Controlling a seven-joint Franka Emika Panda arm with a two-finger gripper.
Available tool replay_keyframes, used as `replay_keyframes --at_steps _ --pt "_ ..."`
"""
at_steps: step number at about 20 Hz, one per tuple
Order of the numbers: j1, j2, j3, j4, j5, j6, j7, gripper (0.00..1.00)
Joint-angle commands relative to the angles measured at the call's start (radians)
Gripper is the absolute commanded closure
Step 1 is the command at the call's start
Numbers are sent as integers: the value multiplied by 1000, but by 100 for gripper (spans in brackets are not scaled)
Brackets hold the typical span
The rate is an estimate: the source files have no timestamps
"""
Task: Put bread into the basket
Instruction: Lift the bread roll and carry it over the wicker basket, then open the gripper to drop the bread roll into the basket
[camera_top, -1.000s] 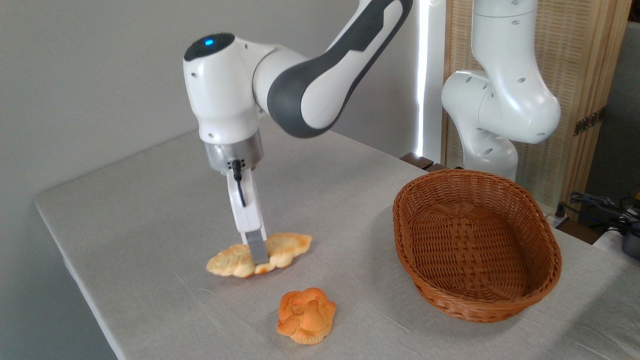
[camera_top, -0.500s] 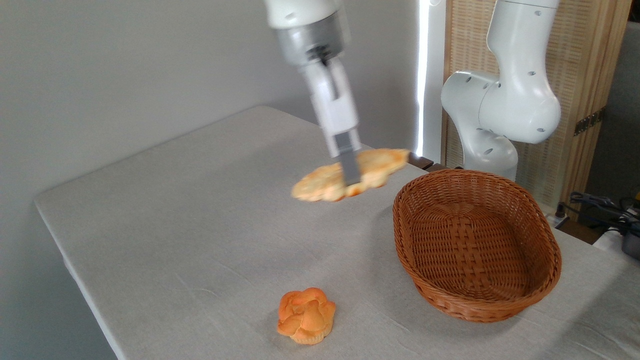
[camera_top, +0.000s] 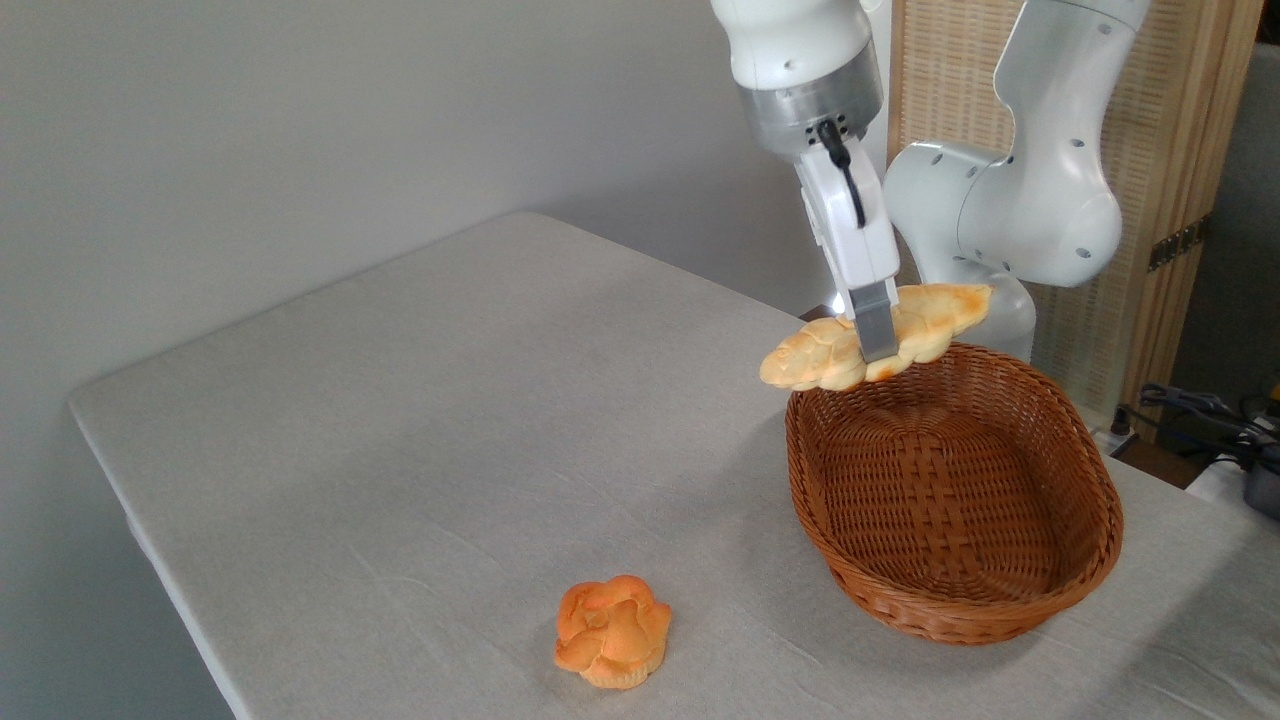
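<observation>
So the surface (camera_top: 420, 420) is wearing a pale grey cloth that's showing a few soft wrinkles, mostly toward the near edge. Its left corner is sticking out toward the grey wall, and the right side is running off past the frame.

Only two things are sitting directly on it. A small round orange knotted bun (camera_top: 612, 632) is resting near the front edge, all by itself. Well apart from it, off to the right, the oval brown wicker basket (camera_top: 1010, 610) is sitting flat on the cloth, open side up, with nothing lying inside it. Everything between them is just cloth.
</observation>
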Motion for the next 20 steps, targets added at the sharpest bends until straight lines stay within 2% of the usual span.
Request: replay_keyframes --at_steps 1,17,20 --pt "-40 -4 12 -9 17 3 13 2" --pt "-40 1 13 -2 19 23 14 0" --pt "-37 41 7 88 -1 73 -12 0"
